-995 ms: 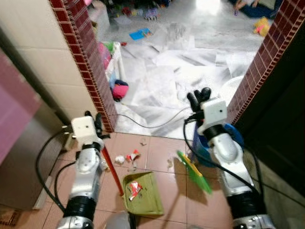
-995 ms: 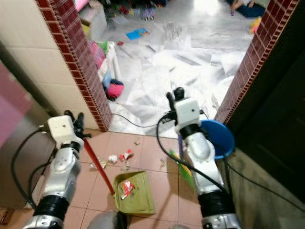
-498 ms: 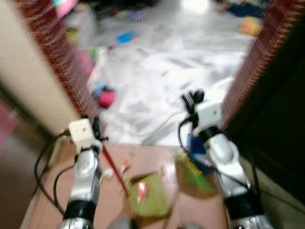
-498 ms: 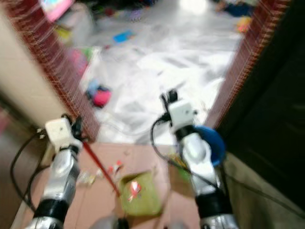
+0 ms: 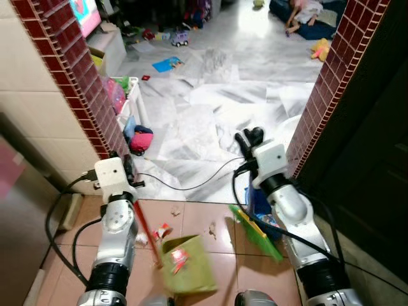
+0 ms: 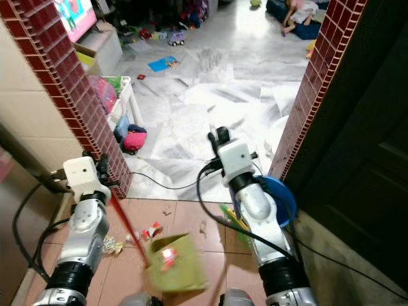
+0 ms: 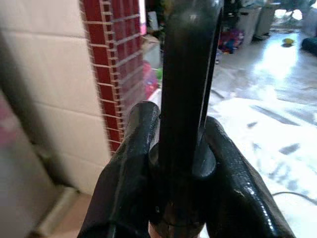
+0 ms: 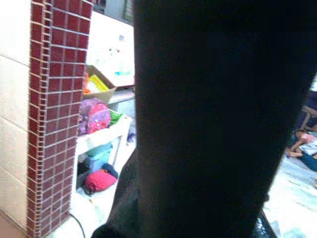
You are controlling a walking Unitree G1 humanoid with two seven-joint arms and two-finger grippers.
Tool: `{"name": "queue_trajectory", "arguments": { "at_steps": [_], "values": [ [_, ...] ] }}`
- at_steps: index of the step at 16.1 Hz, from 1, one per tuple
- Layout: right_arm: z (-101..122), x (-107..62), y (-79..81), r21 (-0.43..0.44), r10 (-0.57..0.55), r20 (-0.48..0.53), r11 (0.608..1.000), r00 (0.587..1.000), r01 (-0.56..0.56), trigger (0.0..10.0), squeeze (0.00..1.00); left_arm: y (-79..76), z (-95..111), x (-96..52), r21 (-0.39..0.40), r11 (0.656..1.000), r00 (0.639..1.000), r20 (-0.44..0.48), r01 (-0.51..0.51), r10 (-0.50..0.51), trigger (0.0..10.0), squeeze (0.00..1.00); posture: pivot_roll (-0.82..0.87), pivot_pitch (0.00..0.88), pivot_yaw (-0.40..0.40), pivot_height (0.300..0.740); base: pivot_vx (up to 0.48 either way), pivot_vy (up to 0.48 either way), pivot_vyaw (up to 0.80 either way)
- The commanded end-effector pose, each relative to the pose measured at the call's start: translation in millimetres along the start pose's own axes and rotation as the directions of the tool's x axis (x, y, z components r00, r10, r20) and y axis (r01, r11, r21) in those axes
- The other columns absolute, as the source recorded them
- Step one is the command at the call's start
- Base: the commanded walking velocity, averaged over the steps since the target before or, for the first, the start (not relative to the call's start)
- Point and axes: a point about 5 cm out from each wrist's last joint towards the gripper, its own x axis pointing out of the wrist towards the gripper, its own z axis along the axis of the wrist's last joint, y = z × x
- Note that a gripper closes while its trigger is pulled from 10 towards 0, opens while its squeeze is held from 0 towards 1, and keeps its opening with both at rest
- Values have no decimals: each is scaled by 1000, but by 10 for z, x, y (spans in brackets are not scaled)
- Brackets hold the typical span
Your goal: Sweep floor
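Two end effectors, left (image 7: 179,148) clamped on dustpan handle (image 5: 145,223), right's grip (image 5: 248,137) untellable; no legible writing.

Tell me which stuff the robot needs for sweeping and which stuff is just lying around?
For sweeping:
- green dustpan with red handle
- green broom
- scraps on the tiles

Just lying around:
- pink bag
- blue book
- toy car
- black cable
- blue tub

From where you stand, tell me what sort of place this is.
Probably a lived-in home: a tiled doorway between brick-red pillars, opening onto a marble-floored room with toys scattered about, a TV at the left, and a person on the floor.
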Motion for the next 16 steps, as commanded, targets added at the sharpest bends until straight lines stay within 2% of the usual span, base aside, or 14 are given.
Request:
{"name": "queue_trajectory", "arguments": {
  "at_steps": [1, 2, 5, 8, 9, 10, 12, 14, 15, 16],
  "values": [
    [159, 124, 19, -38, 28, 84, 999, 996, -25, 10000, 0, 46, 123, 41, 11, 1000, 998, 63, -18, 17, 10000, 0, -78, 0, 72, 740, 0, 0, 0],
    [151, 154, 56, -40, 44, 82, 998, 996, -41, 10000, 0, 83, 160, 56, 15, 999, 996, 83, -33, 32, 10000, 0, -72, 0, 69, 740, 0, 0, 0],
    [122, 197, 186, -54, 99, 98, 994, 990, -94, 10000, 0, 123, 108, 94, 14, 996, 995, 60, -83, 82, 10000, 0, -65, 0, 63, 740, 0, 0, 0],
    [64, 218, 310, -41, 130, 99, 991, 987, -126, 10000, 0, -1, 42, 112, -16, 999, 999, 17, -46, 46, 10000, 0, -64, 0, 64, 740, 0, 0, 0],
    [30, 227, 384, -1, 150, 96, 989, 984, -151, 10000, 0, -79, 20, 107, -22, 1000, 1000, 5, -20, 20, 10000, 0, -63, 0, 60, 740, 0, 0, 0],
    [-31, 238, 488, 83, 191, 78, 977, 979, -197, 10000, 0, -182, 7, 98, -24, 1000, 1000, -2, 14, -14, 10000, 0, -61, 0, 60, 740, 0, 0, 0],
    [-58, 229, 569, 157, 257, 75, 951, 963, -266, 10000, 0, -227, 3, 92, -27, 999, 1000, -2, 27, -27, 10000, 0, -57, 0, 57, 740, 0, 0, 0],
    [-62, 182, 601, 173, 347, 79, 918, 934, -356, 10000, 0, -229, -25, 83, -20, 999, 1000, -12, 27, -28, 10000, 0, -55, 0, 53, 740, 0, 0, 0],
    [-63, 178, 600, 175, 354, 80, 916, 932, -362, 10000, 0, -228, -29, 83, -20, 999, 1000, -13, 27, -27, 10000, 0, -55, 0, 53, 740, 0, 0, 0],
    [-62, 123, 554, 192, 422, 78, 883, 903, -429, 10000, 0, -208, -70, 79, -10, 1000, 999, -31, 17, -17, 10000, 0, -57, 0, 53, 740, 0, 0, 0]
  ]
}}
